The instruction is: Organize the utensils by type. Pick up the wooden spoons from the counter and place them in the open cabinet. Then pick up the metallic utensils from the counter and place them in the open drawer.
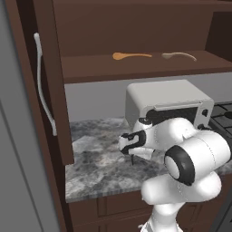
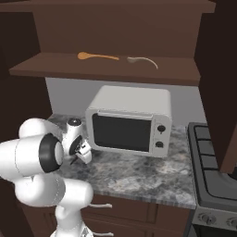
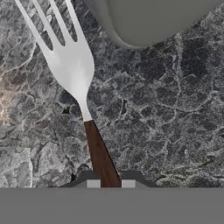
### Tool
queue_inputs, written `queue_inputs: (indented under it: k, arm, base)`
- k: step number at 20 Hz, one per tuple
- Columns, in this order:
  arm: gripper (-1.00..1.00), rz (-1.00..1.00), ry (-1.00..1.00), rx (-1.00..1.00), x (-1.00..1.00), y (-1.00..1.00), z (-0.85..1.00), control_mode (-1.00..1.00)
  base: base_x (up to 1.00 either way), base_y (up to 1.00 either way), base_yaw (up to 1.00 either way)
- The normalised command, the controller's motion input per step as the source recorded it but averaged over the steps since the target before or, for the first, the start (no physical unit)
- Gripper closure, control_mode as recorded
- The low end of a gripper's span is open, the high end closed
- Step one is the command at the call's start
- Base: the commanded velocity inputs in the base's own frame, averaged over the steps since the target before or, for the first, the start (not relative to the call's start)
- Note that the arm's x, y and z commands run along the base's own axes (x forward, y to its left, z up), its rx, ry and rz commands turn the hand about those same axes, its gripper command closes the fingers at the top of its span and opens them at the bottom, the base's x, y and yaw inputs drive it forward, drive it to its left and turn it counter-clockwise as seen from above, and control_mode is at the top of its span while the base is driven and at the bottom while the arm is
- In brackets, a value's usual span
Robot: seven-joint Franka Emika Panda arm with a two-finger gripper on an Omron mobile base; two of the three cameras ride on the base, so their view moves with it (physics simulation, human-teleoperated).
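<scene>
The claw (image 3: 110,180) grips the fork (image 3: 74,70) by its reddish-brown handle; tines over the counter (image 3: 166,113).

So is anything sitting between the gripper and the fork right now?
No. The gripper is already shut on the fork, pinching its dark handle with nothing between them. The fork is held above the counter.

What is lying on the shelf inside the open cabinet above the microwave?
Two wooden spoons lie on the cabinet shelf: an orange-tan spoon to the left and a paler beige spoon to its right. The cabinet's upper part is cut off from view.
</scene>
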Motion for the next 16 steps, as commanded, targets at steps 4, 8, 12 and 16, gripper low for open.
queue_inputs:
  k: [4,8,12,16]
  arm:
    - [1.0,0.0,-0.13,0.0,-0.41,0.0,0.7,-1.0]
    - [1.0,0.0,-0.2,0.0,-0.38,0.0,0.77,-1.0]
    - [1.0,0.14,-0.09,0.0,-0.42,0.0,0.62,-1.0]
    - [1.0,0.4,-0.31,-0.06,-0.6,-0.17,0.33,-1.0]
  base:
    - [0.0,0.0,0.0]
    - [0.0,0.0,0.0]
    - [0.0,0.0,0.0]
    - [0.0,0.0,0.0]
